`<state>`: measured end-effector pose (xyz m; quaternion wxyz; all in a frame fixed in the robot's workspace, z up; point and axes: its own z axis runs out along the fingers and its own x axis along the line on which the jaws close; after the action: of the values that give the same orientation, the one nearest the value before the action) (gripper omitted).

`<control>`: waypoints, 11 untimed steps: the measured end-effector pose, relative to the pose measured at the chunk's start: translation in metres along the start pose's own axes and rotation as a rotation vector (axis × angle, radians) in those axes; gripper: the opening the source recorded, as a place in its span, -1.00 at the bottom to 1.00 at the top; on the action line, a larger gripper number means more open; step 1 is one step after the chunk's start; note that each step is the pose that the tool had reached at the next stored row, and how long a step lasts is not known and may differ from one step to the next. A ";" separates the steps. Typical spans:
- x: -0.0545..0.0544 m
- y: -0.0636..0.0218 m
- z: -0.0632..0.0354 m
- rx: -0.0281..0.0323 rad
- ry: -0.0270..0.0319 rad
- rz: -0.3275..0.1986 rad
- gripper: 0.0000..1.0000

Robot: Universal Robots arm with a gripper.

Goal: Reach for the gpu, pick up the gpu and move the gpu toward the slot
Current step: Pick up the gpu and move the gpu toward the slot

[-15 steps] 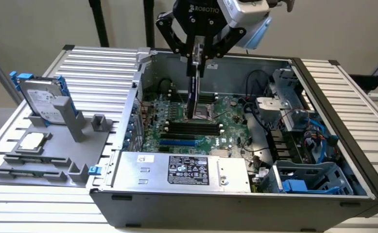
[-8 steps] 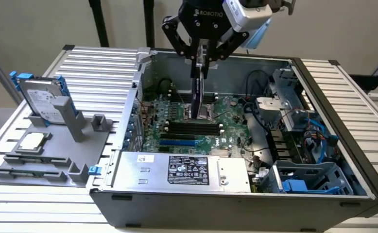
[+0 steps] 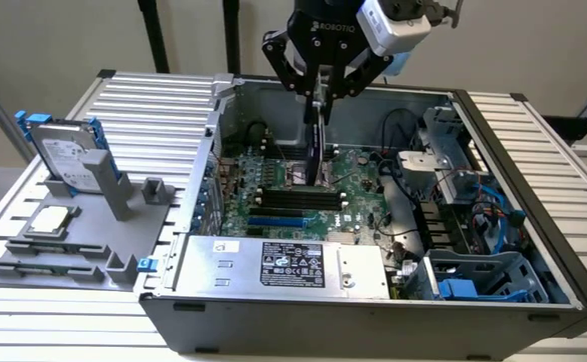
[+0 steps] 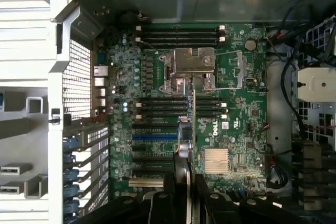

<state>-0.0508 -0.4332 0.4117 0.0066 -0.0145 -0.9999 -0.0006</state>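
Gripping the gpu [image 3: 319, 139] edge-on between closed fingers, the gripper [image 3: 321, 89] hangs at the upper centre of the exterior frame, over the open computer case [image 3: 374, 317]; the card points straight down, its lower end above the motherboard [image 3: 304, 188], near the dark memory slots; in the wrist view the gpu [image 4: 192, 124] runs as a thin vertical line from the gripper [image 4: 185, 179] at the lower centre; a hard drive [image 3: 64, 154] stands in a grey holder [image 3: 82, 234] at the left of the exterior frame.
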 end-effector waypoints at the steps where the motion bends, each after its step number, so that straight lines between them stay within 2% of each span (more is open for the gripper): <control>1: -0.002 0.0004 0.0007 0.0000 0.0000 -0.001 -0.48; 5: -0.011 0.0013 0.0025 -0.0002 0.0001 -0.008 -0.48; 7: -0.015 0.0013 0.0024 0.0003 0.0025 -0.012 -0.48; 8: -0.015 0.0013 0.0024 0.0003 0.0043 -0.012 -0.48; 11: -0.015 0.0014 0.0025 0.0001 0.0045 -0.012 -0.48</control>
<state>-0.0358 -0.4322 0.4090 0.0088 -0.0085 -0.9999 -0.0006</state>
